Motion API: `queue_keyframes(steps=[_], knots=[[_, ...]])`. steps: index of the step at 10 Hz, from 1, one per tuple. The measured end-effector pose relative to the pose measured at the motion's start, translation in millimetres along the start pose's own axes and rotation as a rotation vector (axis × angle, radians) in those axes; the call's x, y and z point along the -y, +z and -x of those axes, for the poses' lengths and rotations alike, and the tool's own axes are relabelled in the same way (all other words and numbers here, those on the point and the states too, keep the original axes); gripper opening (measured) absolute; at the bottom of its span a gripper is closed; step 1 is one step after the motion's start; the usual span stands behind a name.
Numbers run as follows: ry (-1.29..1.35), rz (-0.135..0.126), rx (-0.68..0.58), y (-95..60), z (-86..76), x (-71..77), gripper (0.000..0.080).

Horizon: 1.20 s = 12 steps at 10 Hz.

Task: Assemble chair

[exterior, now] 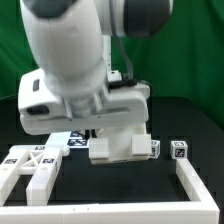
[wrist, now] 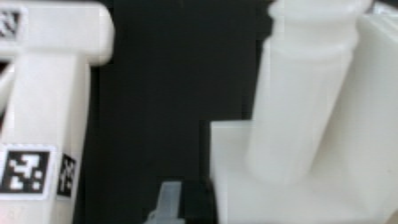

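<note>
You had the pincer (exterior: 93, 133) at the white chair block (exterior: 122, 148) above mid-desk (exterior: 195, 120). It was drawn together, not spread; whether it was pinching the block, I couldn't tell. The tagged frame piece (exterior: 35, 165) lay toward the exterior view's left.

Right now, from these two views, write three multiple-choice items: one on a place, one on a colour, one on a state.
1. The large tagged piece lies at: A) the exterior view's left; B) the exterior view's right; C) the far middle.
2. The table is: A) black; B) red; C) white.
3. The small tagged piece is: A) joined to the block; B) apart from the block; C) stacked on the block.
Key: 1 A, it sits near the left edge; 2 A, the surface is dark all round; 3 B, a black gap separates them.
</note>
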State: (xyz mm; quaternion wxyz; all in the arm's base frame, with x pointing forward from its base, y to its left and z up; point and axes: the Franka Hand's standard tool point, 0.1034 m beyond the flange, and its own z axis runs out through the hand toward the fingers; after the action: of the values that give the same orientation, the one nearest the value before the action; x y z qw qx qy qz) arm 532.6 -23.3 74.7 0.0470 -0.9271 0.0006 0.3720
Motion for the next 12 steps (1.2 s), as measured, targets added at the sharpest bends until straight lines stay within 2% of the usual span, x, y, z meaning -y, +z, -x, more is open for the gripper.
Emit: queue_keyframes(steps=[2, 5, 7, 9, 12], knots=[[0.006, 0.021, 0.108, 8.2, -5.8, -2.3, 0.0032], [0.014, 0.029, 0.111, 12.9, -12.3, -3.9, 0.0032], [0.103, 0.048, 0.250, 32.4, -6.2, -8.9, 0.0032], [0.106, 0.056, 0.305, 28.6, -11.5, -11.9, 0.0032], [0.107, 0.050, 0.307, 32.1, -14.0, -14.8, 0.0032]])
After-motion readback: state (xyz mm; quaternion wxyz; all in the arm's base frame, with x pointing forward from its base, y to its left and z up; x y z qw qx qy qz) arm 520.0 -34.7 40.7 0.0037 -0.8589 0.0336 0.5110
